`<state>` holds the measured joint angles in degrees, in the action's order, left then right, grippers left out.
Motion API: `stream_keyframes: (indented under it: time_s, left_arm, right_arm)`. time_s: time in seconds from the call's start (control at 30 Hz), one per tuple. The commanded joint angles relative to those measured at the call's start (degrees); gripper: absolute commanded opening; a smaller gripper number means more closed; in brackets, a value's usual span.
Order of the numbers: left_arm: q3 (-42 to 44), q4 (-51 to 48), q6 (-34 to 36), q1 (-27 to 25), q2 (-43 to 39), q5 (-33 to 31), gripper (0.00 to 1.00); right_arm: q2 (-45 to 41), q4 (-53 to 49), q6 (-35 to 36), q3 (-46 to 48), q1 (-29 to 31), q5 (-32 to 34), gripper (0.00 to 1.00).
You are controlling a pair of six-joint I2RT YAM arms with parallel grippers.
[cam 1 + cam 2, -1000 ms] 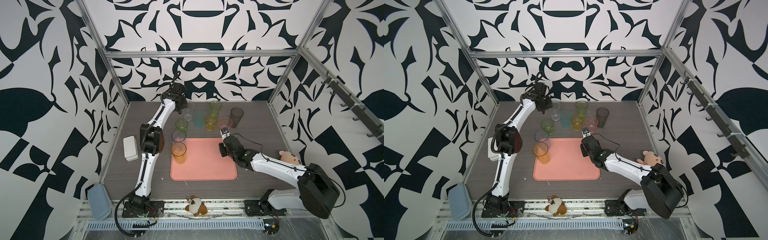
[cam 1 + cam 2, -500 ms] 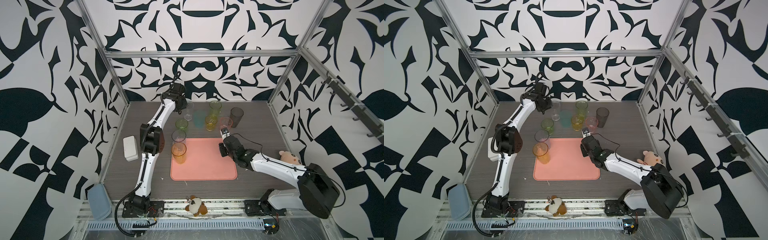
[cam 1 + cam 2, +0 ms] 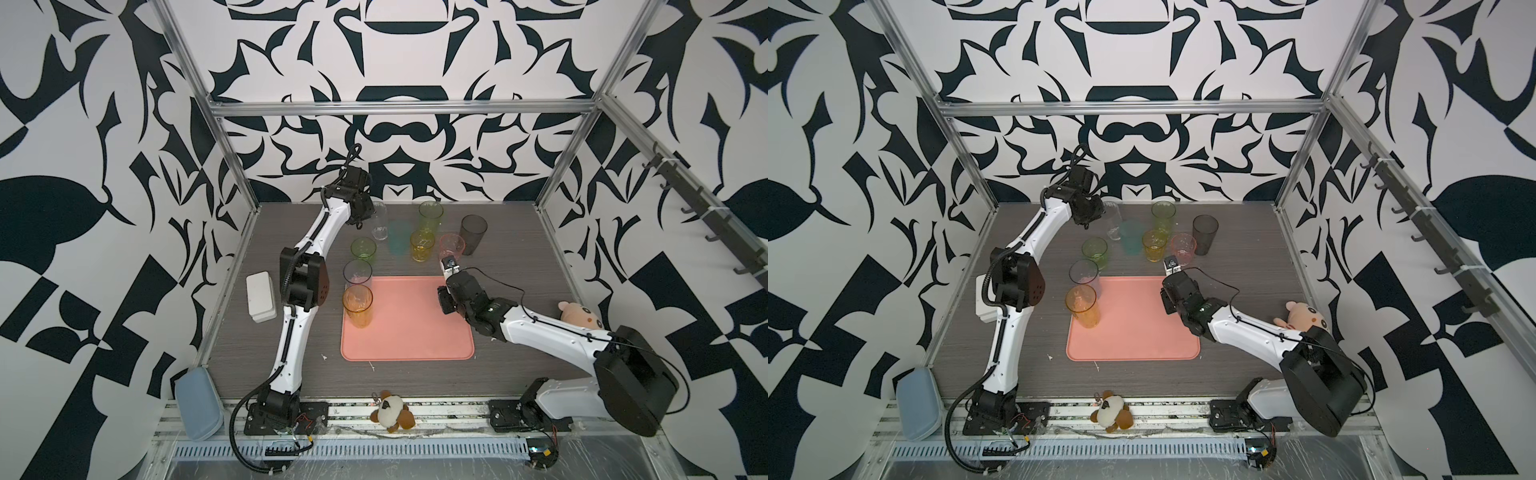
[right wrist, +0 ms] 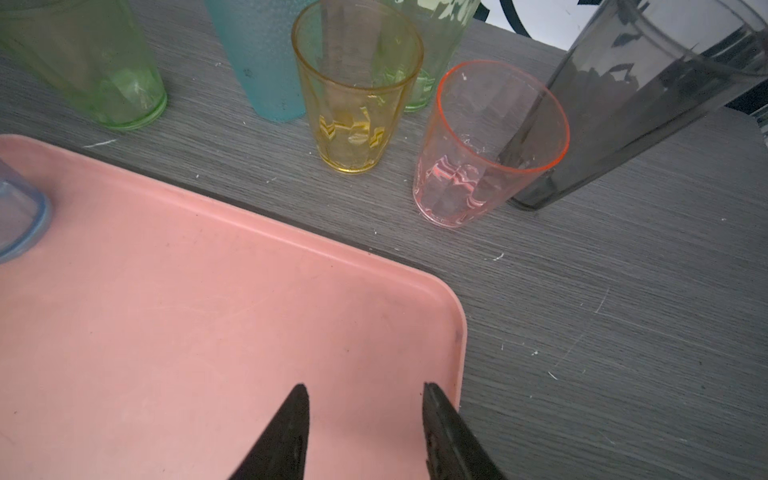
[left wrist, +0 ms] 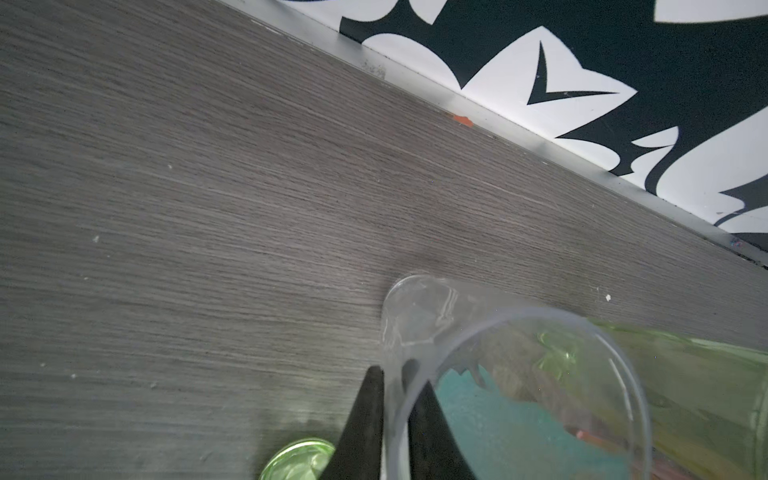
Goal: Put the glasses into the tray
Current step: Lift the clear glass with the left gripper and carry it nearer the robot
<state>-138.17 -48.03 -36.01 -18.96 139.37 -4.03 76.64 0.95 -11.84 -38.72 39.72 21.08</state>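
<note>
Dark woodgrain counter (image 3: 532, 249) underneath, my left claw (image 5: 392, 370) is just finishing closing on the wall of the tall clear see-through tumbler (image 5: 436, 316) beyond the flat salmon-pink tray (image 3: 407, 332), so lifting looks next; my right claw (image 4: 365, 386) is hovering half-open, empty, over it.

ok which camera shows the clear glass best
The left wrist view: the clear glass sits close up, with the left gripper pinching its wall. In both top views the clear glass is small and faint. The right wrist view does not show it.
</note>
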Motion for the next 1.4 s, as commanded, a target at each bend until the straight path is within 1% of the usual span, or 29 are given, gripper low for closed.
stream_keyframes:
  time_s: [0.0,0.4,0.7,1.0,1.37]
  left_arm:
    - [1.3,-1.1,0.1,0.3,-1.1,-0.5,0.14]
    - [3.0,-1.2,0.6,1.5,-3.0,-0.8,0.08]
    - [7.7,-1.5,1.3,3.2,-7.8,-1.5,0.04]
    - [18.3,-1.7,2.4,6.1,-17.2,-3.3,0.02]
    - [30.8,-6.9,5.2,9.9,-31.4,-6.8,0.01]
  right_arm:
    - [0.6,0.8,0.1,-1.7,-0.1,0.9,0.48]
    - [1.1,0.0,0.2,-2.2,-0.1,0.8,0.48]
    - [1.2,0.1,0.1,-2.3,-0.1,0.7,0.48]
    - [1.4,0.0,0.2,-2.4,-0.1,0.7,0.48]
    - [1.5,-0.3,0.2,-2.5,-0.1,1.0,0.48]
